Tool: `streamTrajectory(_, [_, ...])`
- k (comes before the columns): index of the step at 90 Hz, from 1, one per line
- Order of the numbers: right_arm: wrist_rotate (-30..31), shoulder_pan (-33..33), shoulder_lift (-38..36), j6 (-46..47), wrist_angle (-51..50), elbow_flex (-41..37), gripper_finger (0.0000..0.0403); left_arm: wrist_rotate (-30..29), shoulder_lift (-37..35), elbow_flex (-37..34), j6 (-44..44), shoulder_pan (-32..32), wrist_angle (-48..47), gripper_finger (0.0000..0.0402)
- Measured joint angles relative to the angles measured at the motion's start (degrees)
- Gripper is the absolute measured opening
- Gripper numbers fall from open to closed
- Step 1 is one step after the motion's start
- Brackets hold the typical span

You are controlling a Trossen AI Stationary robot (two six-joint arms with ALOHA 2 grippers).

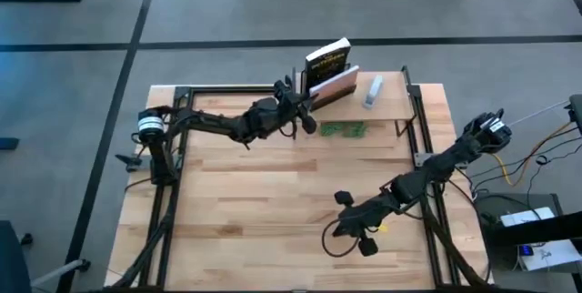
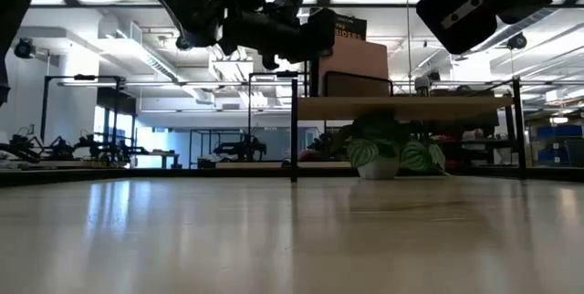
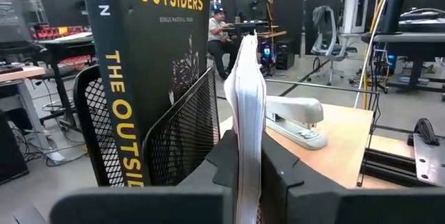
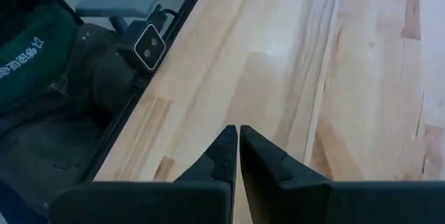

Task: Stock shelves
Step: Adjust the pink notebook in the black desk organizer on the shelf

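Note:
The shelf (image 1: 389, 104) is a small light wood board on black legs at the table's far side. On it a black wire rack (image 3: 182, 135) holds a black book, "The Outsiders" (image 3: 147, 57), upright. A grey stapler (image 3: 296, 121) lies on the board beyond. My left gripper (image 1: 307, 104) is at the shelf's left end, shut on a thin tan-covered book (image 1: 335, 85) beside the black one. My right gripper (image 1: 350, 225) hovers shut near the table's front right, touching nothing. My left gripper pinches the thin book between its two fingers, one on each cover, at the open page edge (image 3: 245, 123). The fingers come level from the table's left. The book stands upright in the wire rack; whether its lower edge rests on the shelf I cannot tell.
A potted plant with green patterned leaves (image 2: 388, 152) stands under the shelf board. Black frame rails (image 1: 173, 147) run along the table's left and right sides. Bare wood tabletop (image 1: 273, 202) spreads across the middle and front.

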Motion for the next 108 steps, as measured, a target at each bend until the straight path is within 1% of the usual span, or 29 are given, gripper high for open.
streamTrajectory(11, [0.0,0.0,0.0,0.0,0.0,0.0,0.0000,0.0,-1.0,0.0,0.0,-0.3,-0.9,0.0010])
streamTrajectory(32, [0.0,0.0,0.0,-0.1,0.5,0.0,0.0000,-0.1,-3.6,0.0,1.4,-0.4,-5.8,0.0010])
streamTrajectory(57, [0.1,0.0,0.0,-0.7,1.3,0.0,0.0000,0.6,-2.0,-0.1,-0.4,-0.4,-4.8,0.0010])
streamTrajectory(108, [0.1,0.0,0.0,-1.1,1.7,0.0,0.0000,0.5,-1.8,0.0,-0.3,-0.3,-4.1,0.0011])
